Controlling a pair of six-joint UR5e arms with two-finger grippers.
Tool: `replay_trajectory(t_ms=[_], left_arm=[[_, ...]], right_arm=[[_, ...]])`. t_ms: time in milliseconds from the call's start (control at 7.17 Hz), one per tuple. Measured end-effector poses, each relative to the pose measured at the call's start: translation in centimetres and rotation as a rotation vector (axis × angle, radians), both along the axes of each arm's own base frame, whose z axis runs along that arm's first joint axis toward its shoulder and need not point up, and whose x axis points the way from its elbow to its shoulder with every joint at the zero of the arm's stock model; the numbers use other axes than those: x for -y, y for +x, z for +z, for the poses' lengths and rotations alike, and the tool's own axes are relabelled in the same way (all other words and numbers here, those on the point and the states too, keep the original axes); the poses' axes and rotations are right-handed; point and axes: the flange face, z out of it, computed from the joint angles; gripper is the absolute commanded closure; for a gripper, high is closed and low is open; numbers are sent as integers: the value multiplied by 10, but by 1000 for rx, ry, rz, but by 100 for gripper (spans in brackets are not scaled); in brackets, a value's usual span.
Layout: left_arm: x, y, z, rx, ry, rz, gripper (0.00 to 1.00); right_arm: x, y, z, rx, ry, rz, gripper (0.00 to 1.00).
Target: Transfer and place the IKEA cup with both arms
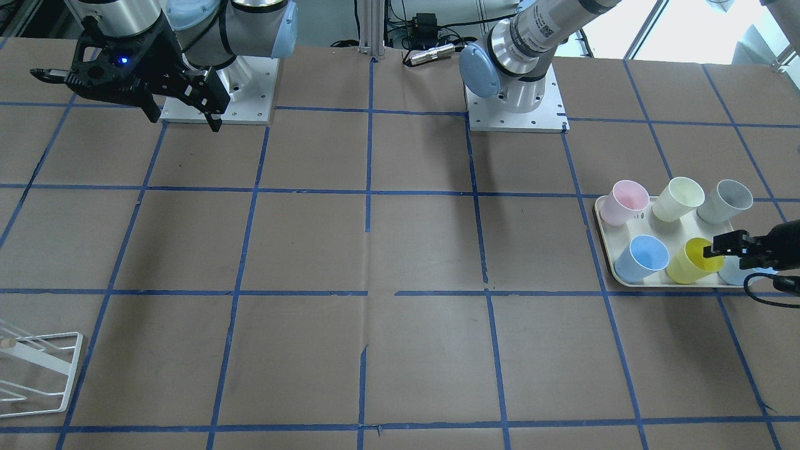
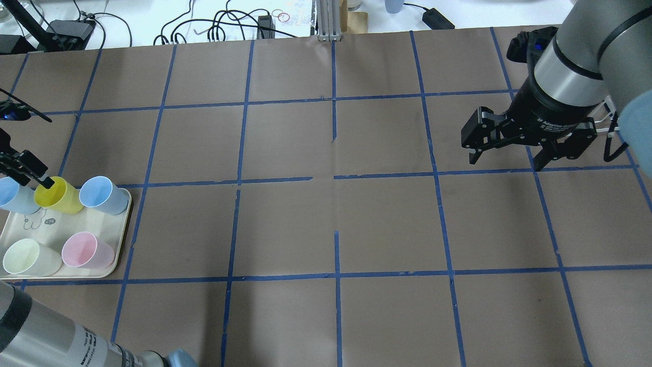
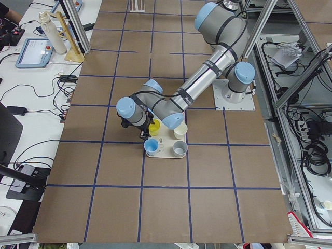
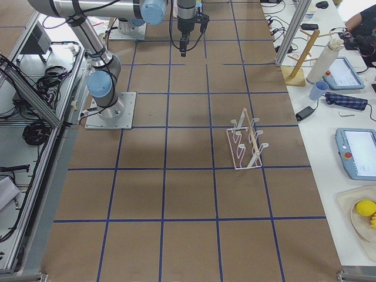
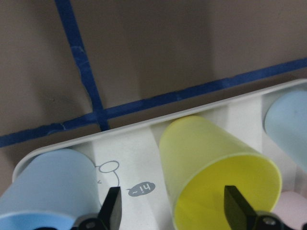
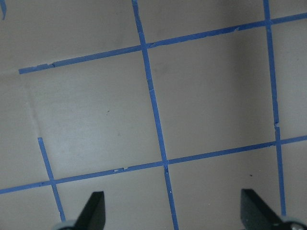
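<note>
The bright yellow IKEA cup [image 2: 58, 195] stands upright on the white tray [image 2: 122, 229], between two blue cups; it also shows in the front view [image 1: 690, 262] and the left wrist view [image 5: 216, 163]. My left gripper [image 5: 175, 208] is open and straddles the cup's wall: one finger [image 5: 237, 208] is over the cup's mouth, the other [image 5: 112, 208] is outside it. It also shows in the overhead view [image 2: 35, 176]. My right gripper [image 2: 504, 155] is open and empty, hovering above bare table far from the tray; it also shows in the right wrist view [image 6: 175, 215].
The tray also holds a blue cup [image 2: 104, 195], a light blue cup [image 2: 15, 196], a pink cup [image 2: 86, 250], a cream cup [image 2: 30, 257] and a grey cup [image 1: 725, 201]. A white wire rack [image 1: 37, 369] stands on the table's right side.
</note>
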Motion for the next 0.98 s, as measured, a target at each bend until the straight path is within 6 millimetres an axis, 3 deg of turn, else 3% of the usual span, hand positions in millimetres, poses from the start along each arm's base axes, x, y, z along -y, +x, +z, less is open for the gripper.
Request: replay_trajectory(t_ms=[279, 418, 697, 976], left_arm=[[7, -30, 52, 15, -16, -30, 7], [14, -61, 85, 34, -26, -40, 7], [28, -160, 149, 101, -71, -29, 0], [21, -274, 200, 161, -140, 15, 0]], right_arm=[[0, 0, 0, -1, 0, 1, 0], [0, 0, 0, -1, 0, 0, 0], [0, 0, 0, -2, -1, 0, 0], [-1, 1, 0, -2, 6, -3, 0]])
